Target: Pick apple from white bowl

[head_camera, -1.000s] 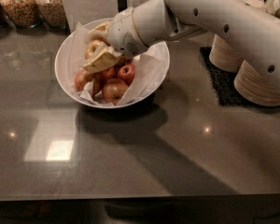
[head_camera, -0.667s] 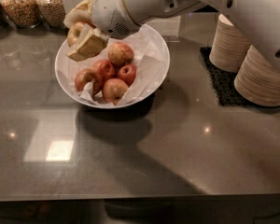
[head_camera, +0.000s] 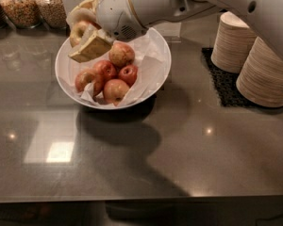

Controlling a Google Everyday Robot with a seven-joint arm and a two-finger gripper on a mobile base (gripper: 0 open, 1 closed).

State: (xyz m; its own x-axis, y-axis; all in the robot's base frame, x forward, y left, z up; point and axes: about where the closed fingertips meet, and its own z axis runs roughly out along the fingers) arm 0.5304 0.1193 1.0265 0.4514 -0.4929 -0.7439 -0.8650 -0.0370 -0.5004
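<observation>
Camera view. My gripper (head_camera: 84, 35) is up at the far rim of the white bowl (head_camera: 66, 81). It is clenched on the apple (head_camera: 78, 32), the pale yellow-green one.

- Apple sits between my fingers: one finger (head_camera: 80, 14) arches over it, the tan pad of the other (head_camera: 91, 49) is under it. Appears raised off the heap, roughly level with the rim; I cannot tell whether it is fully clear of the paper liner (head_camera: 148, 62).
- Apple is round, so no long axis to mind. It is already in the grip, and what matters now is the way out, which I judge to be straight up and back along my wrist.
- Below the lower pad, toward the wrist side: the redder apples (head_camera: 114, 72), bunched in the liner. Nearest one lies just beside that pad, apart from it as far as I can see.
- Beyond my fingertips: glass jars of grain (head_camera: 19, 6) along the back of the counter (head_camera: 179, 149). Near enough that a swing outward could clip them.
- Behind my arm, well apart: stacks of disposable bowls (head_camera: 266, 74) on a black mat (head_camera: 223, 81). Not in the path.

Risk, as I judge it: a slipping grip, or the lower pad snagging the liner.
</observation>
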